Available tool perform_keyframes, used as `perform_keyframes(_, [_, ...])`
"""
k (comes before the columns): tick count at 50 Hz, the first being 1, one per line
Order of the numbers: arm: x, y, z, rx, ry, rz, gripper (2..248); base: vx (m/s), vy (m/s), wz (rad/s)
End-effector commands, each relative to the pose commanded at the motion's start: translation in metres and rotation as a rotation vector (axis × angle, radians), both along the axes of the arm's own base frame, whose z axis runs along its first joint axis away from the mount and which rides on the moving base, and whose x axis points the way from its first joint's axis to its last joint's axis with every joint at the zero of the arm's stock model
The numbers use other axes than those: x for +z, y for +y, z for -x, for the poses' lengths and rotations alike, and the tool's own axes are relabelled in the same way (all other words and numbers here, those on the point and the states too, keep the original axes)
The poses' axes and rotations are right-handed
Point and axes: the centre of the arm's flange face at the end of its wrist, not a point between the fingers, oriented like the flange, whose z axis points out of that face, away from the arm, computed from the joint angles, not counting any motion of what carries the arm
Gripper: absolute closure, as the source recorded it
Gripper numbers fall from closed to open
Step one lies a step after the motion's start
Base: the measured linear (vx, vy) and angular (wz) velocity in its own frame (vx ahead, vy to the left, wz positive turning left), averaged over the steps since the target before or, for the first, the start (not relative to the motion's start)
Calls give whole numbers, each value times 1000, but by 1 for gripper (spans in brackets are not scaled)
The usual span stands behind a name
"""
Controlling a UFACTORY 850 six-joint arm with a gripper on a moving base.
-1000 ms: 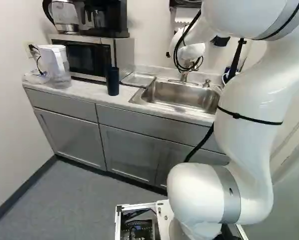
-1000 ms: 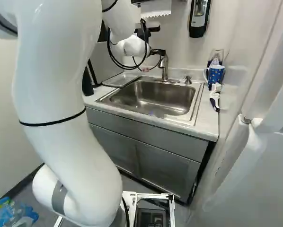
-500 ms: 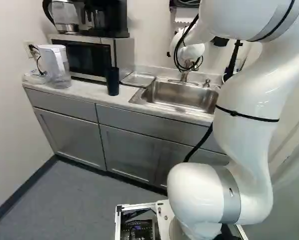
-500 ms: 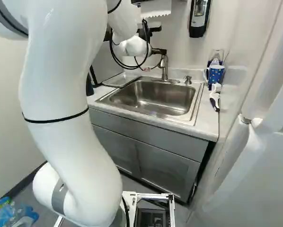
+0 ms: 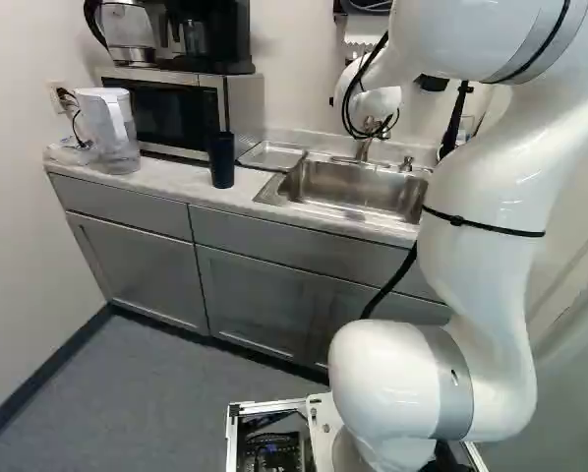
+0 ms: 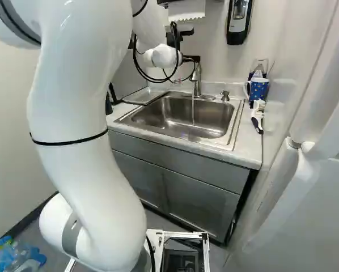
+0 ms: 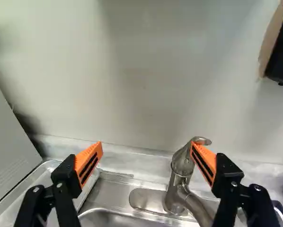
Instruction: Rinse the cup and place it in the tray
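Gripper: reaches out above the back of the sink, close to the faucet. Gripper as seen from the wrist: spread wide, with only air and wall between the orange pads. One fingertip overlaps the faucet's lever in that view; contact impossible to tell.

Arm, white: rises from the joint at the foot of both base views and bends forward over the counter.

Dark cup, tall: stands upright on the counter in the left base view, in front of the microwave, just left of the tray, apart from the gripper.

Tray, metal, shallow: lies between microwave and sink, beside the sink's rim.

Sink, steel, single basin: set into the counter. Water: falls in a thin stream from the faucet into the basin.

Blue mug, light-spotted: sits on the counter right of the sink in the right base view, handle towards the sink. Brush, white and dark: lies near the mug, on the nearer side.

Pitcher, white-topped: occupies the counter's left end in the left base view. Kettle and coffee maker, black: rest on top of the microwave.
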Motion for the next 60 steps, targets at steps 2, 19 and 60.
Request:
perform_keyframes(2, [1,0,-1,0,-7,1,3,0,0,0])
perform_keyframes(19, [1,-2,-4,-2,-16,3,3,0,0,0])
perform_keyframes(60, [4,34,28,47,-5,1,3,0,0,0])
